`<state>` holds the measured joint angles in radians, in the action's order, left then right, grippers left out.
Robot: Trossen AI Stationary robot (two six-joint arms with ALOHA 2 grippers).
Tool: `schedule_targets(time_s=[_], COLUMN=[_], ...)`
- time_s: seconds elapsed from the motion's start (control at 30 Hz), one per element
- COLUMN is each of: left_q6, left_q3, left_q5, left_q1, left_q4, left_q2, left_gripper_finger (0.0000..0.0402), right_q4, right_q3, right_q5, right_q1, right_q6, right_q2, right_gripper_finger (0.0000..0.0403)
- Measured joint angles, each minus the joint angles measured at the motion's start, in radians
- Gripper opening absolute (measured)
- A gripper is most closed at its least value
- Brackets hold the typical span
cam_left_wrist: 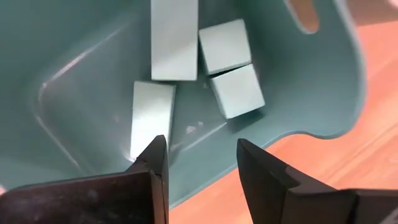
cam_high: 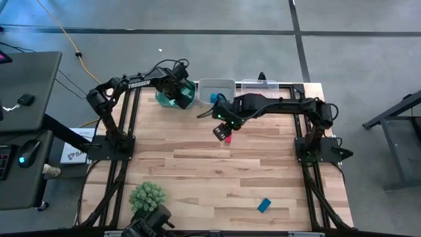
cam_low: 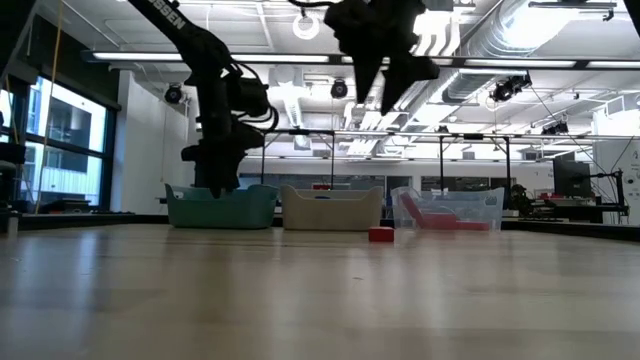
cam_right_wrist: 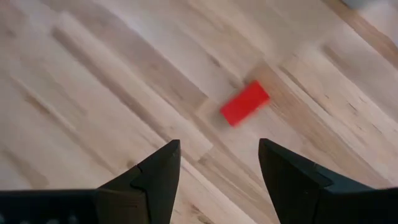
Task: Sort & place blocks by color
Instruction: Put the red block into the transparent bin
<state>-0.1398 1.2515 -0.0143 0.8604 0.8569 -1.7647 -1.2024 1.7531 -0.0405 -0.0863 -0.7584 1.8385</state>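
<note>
A red bar block (cam_right_wrist: 245,103) lies flat on the wooden table near its far side, also in the high view (cam_high: 228,139) and the low view (cam_low: 380,234). My right gripper (cam_right_wrist: 217,168) hangs open above it, touching nothing (cam_high: 222,131). My left gripper (cam_left_wrist: 202,162) is open and empty over the teal bin (cam_high: 175,96), where several light teal blocks (cam_left_wrist: 230,68) lie on the floor. A blue block (cam_high: 264,205) rests on the table near the near edge. Another blue block (cam_high: 214,98) shows in the middle bin.
Three bins stand in a row along the far edge: teal (cam_low: 222,207), middle beige (cam_low: 331,208) and right clear bin (cam_low: 447,210) with red inside. A green spiky plant-like ball (cam_high: 147,195) sits at the near left corner. Bare wood lies between them.
</note>
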Motion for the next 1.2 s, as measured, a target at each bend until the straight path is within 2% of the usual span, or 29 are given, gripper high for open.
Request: schedule_targets(time_s=[0.1,0.3,0.47,0.67,0.83,1.2], left_q6=[0.029,0.087,0.118,0.181,0.204,0.239], left_q3=[0.032,0.121,0.195,0.263,0.297,0.305], left_q5=[-0.001,-0.005,-0.006,-0.008,-0.008,-0.005], left_q1=[0.000,0.000,0.000,-0.004,-0.005,-0.004], left_q4=[0.023,0.069,0.100,0.124,0.122,0.112], left_q2=[0.003,0.003,0.009,0.040,0.079,0.143], left_gripper_finger=[0.0113,0.0113,0.0113,0.0113,0.0113,0.0113], right_q4=[-0.039,-0.039,-0.037,-0.019,-0.020,-0.013], right_q3=[0.000,0.000,0.000,0.000,-0.001,-0.002], right_q5=[-0.033,-0.034,-0.041,-0.095,-0.115,-0.105], right_q1=[0.017,0.038,0.052,0.056,0.056,0.046], right_q6=[-0.079,-0.191,-0.269,-0.394,-0.475,-0.526], right_q2=[0.000,0.000,0.000,0.000,0.020,0.134], right_gripper_finger=[0.0206,0.0208,0.0223,0.0237,0.0238,0.0238])
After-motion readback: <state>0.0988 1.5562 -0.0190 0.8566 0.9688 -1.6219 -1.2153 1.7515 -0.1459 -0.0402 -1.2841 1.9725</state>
